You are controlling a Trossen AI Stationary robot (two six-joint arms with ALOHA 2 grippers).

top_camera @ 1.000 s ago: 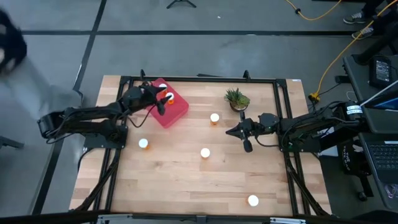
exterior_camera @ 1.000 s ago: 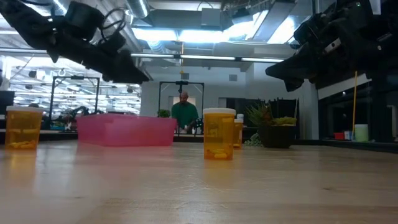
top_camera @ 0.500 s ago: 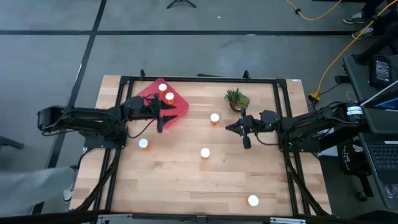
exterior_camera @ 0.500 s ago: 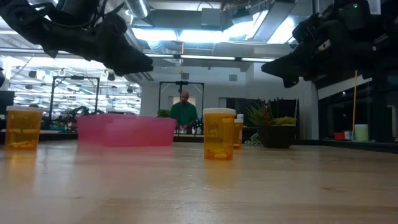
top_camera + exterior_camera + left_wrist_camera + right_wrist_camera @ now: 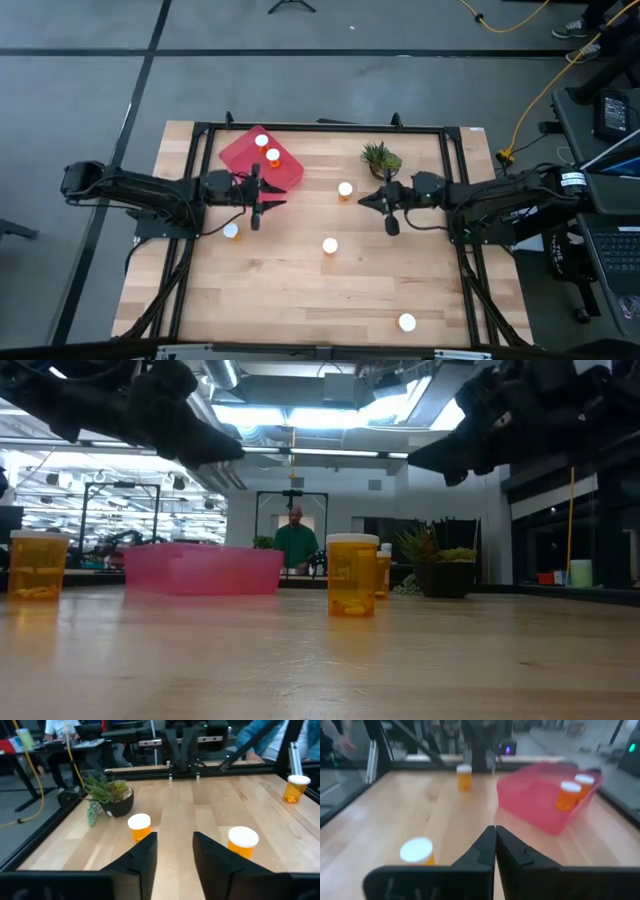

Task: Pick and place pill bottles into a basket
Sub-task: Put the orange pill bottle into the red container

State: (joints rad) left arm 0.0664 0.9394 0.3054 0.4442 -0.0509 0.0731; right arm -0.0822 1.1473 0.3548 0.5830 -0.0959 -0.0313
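The red basket (image 5: 250, 162) stands on the table at the far left, with two orange pill bottles (image 5: 261, 141) (image 5: 272, 155) upright in it. Several more bottles stand on the table: one near the left (image 5: 231, 231), one by the plant (image 5: 345, 189), one in the middle (image 5: 329, 245) and one at the near right (image 5: 406, 322). My left gripper (image 5: 272, 196) is open and empty in the air just near of the basket; its fingers (image 5: 142, 851) point toward the table's right. My right gripper (image 5: 366, 200) is shut and empty in the air right of the bottle by the plant; it also shows in the right wrist view (image 5: 495, 827).
A small potted plant (image 5: 380, 158) stands at the far right of centre, close to my right gripper. A black frame (image 5: 320, 127) runs round the table. A person (image 5: 295, 542) stands in the room behind the table.
My left gripper has moved from above the basket toward the table's near edge and now hangs beside the basket. Both bottles now show uncovered in the basket. My right gripper has shifted a little toward the far edge and the bottle by the plant.
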